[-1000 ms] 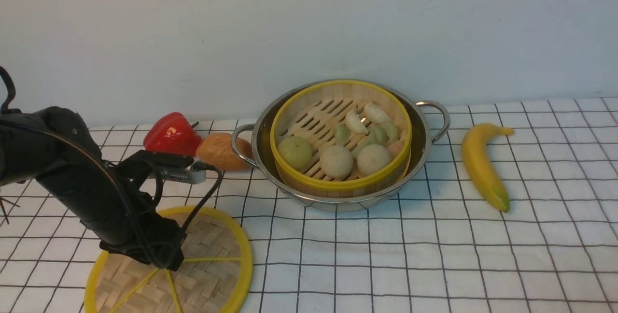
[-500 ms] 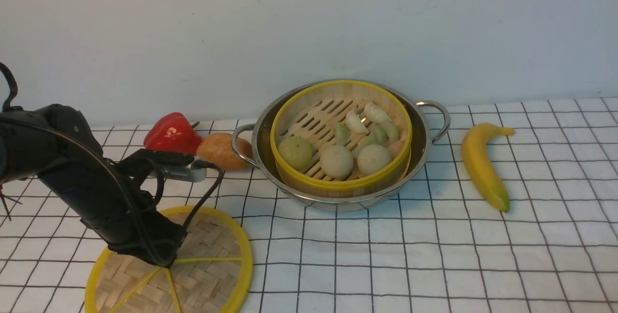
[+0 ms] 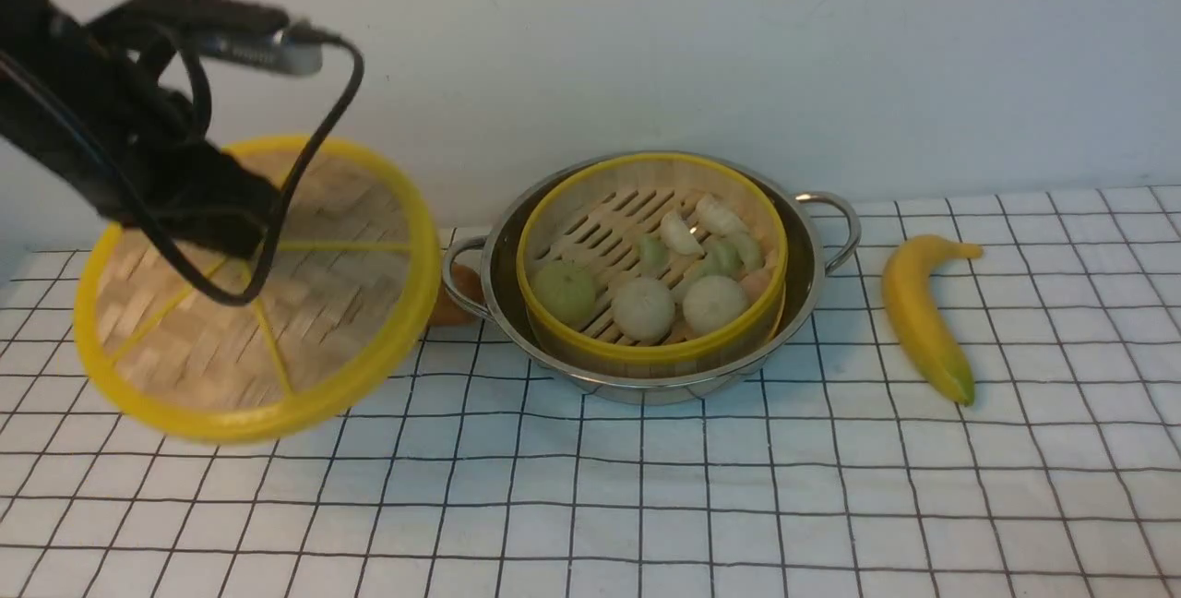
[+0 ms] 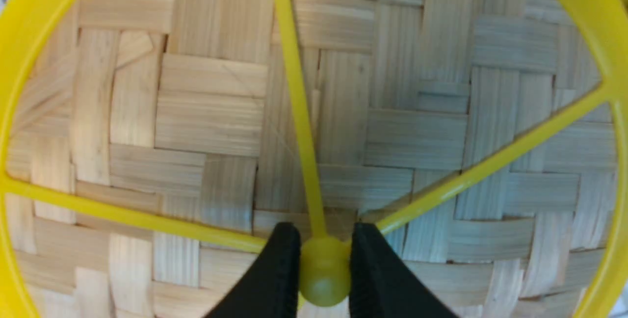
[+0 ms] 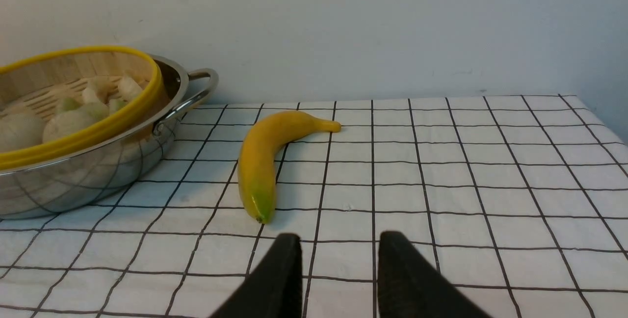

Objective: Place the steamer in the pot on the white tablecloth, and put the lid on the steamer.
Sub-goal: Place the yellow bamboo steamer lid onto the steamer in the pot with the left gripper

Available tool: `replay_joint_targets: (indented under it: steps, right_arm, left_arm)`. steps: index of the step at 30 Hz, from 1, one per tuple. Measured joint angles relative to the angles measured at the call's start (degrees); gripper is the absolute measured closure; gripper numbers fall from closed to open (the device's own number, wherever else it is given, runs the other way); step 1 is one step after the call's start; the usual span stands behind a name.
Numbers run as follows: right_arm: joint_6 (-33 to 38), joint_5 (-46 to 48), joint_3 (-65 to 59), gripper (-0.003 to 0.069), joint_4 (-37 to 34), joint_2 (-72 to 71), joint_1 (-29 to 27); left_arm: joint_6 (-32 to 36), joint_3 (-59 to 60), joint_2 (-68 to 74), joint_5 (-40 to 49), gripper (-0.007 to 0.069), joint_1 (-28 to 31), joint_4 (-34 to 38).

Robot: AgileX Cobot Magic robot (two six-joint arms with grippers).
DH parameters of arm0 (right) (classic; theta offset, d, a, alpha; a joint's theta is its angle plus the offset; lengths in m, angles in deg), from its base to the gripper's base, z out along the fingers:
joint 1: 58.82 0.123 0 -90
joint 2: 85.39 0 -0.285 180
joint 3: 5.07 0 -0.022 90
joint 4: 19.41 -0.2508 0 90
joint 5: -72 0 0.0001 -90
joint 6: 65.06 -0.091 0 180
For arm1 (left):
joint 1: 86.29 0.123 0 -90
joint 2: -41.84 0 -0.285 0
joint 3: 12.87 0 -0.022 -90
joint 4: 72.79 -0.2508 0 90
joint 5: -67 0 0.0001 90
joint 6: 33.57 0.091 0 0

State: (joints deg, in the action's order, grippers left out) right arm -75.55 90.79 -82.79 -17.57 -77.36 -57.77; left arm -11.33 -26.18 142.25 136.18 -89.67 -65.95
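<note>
Pinching hub of lid [image 3: 314, 303] with left gripper [image 4: 325, 232], tilted, above white tablecloth [image 3: 738, 487], left of pot [image 3: 812, 275] containing steamer [image 3: 646, 353]. Holding right gripper [image 5: 338, 239] spread, empty, near banana [image 5: 260, 161].

There is 1 white black-gridded tablecloth surface [image 3: 830, 487], 1 wide shiny stainless-steel pot [image 3: 803, 268], 1 round yellow-rimmed bamboo steamer basket [image 3: 646, 353], 1 flat woven-bamboo lid with a yellow rim [image 3: 323, 303], 1 yellow banana [image 3: 918, 312] and 1 half-hidden brown bread roll [image 3: 459, 296]. The basket holds 3 round toy buns [image 3: 643, 307]; its small dumplings [image 3: 681, 233] overlap too much to count.
</note>
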Motion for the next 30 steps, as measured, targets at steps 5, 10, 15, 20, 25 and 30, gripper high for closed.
replay_joint_targets:
  steps: [5,10,15,20,25,30]
  right_arm:
    - [0.0,0.0,0.0,0.0419,0.0,0.0,0.0]
    - [0.0,0.0,0.0,0.0419,0.0,0.0,0.0]
    - [0.0,0.0,0.0,0.0419,0.0,0.0,0.0]
    - [0.0,0.0,0.0,0.0419,0.0,0.0,0.0]
    - [0.0,0.0,0.0,0.0419,0.0,0.0,0.0]
    - [-0.1,0.0,0.0,0.0419,0.0,0.0,0.0]
  left_arm:
    - [7.1,-7.6,3.1,0.2,0.0508,-7.7,0.7]
    - [19.1,-11.7,9.1,0.0,0.0508,-14.8,1.1]
    - [29.5,-14.0,15.5,-8.1,0.0508,-18.6,0.9]
    - [35.4,-14.4,19.8,-16.9,0.0508,-19.4,1.1]
    - [39.7,-14.5,24.3,-19.3,0.0508,-19.5,1.2]
    - [40.6,-14.5,26.7,-23.5,0.0508,-19.5,2.3]
